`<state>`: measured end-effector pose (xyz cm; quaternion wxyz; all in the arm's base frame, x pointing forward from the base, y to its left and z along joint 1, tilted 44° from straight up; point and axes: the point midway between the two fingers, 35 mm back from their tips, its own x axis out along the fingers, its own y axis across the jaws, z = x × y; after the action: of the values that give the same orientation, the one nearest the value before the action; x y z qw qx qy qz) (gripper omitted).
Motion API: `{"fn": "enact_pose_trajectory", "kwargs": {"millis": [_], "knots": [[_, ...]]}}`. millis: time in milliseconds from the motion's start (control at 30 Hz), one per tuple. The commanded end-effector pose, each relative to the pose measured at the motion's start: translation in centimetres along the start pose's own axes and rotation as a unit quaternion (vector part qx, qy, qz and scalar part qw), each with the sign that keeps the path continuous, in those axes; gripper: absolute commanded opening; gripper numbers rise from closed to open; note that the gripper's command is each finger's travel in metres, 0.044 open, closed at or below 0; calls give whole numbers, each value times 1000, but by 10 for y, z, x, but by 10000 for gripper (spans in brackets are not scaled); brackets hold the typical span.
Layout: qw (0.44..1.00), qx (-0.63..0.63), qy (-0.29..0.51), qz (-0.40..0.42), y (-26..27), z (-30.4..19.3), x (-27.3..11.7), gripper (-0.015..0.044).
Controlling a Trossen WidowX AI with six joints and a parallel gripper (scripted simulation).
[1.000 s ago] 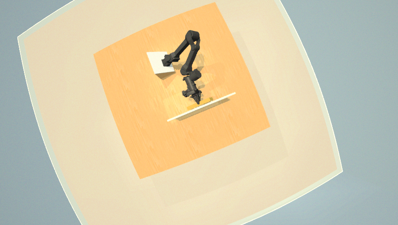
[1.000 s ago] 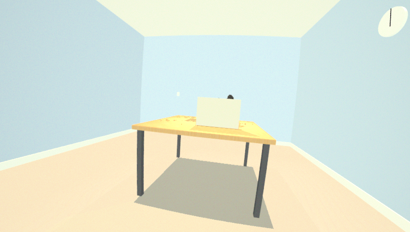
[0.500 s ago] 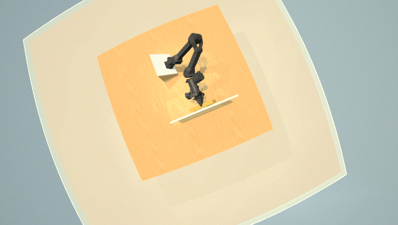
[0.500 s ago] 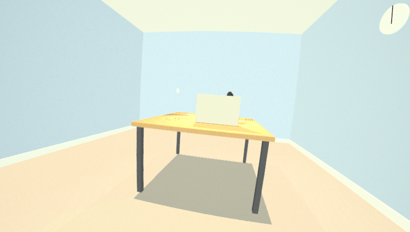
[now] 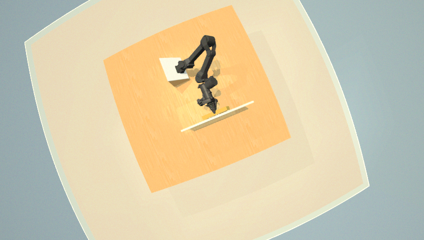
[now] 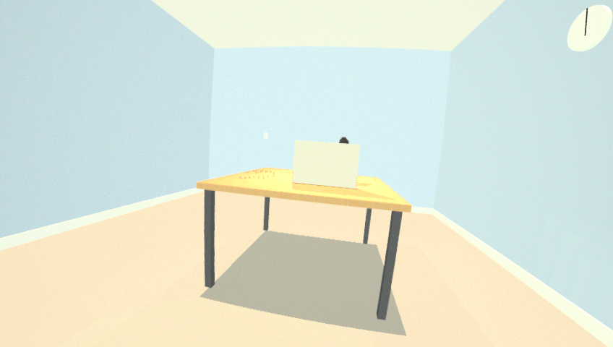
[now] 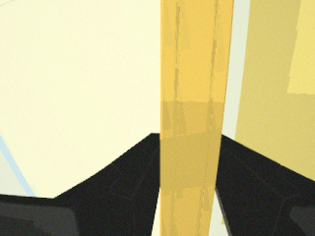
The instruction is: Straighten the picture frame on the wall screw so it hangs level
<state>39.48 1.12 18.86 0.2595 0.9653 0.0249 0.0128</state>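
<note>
The picture frame [image 5: 225, 109] shows in the top view as a short yellow-orange bar close along the arm's side of the thin white wall panel [image 5: 190, 127] [image 6: 324, 163]. In the wrist view one yellow bar of the frame [image 7: 192, 64] runs top to bottom, with a pale strip and a tan area to its right. My gripper [image 5: 214, 112] [image 7: 185, 144] is shut on this bar, one black fingertip on each side. The screw and the notched strip are hidden. The exterior view shows only the panel's back, so the frame's tilt cannot be told.
The panel stands upright on the wooden table [image 5: 133, 77] [image 6: 258, 187]. The arm's base sits by a white block [image 5: 169, 69] on the far side of the table from the panel's back. A dark part of the arm [image 6: 343, 139] shows above the panel's top edge.
</note>
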Motion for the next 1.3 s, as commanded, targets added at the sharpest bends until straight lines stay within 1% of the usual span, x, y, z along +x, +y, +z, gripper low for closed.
{"fn": "enact_pose_trajectory", "kwargs": {"millis": [0, 1267], "knots": [[1000, -22, 0, 0, 0, 0, 0, 0], [993, -119, -1, -1, 0, -1, 0, 0]]}}
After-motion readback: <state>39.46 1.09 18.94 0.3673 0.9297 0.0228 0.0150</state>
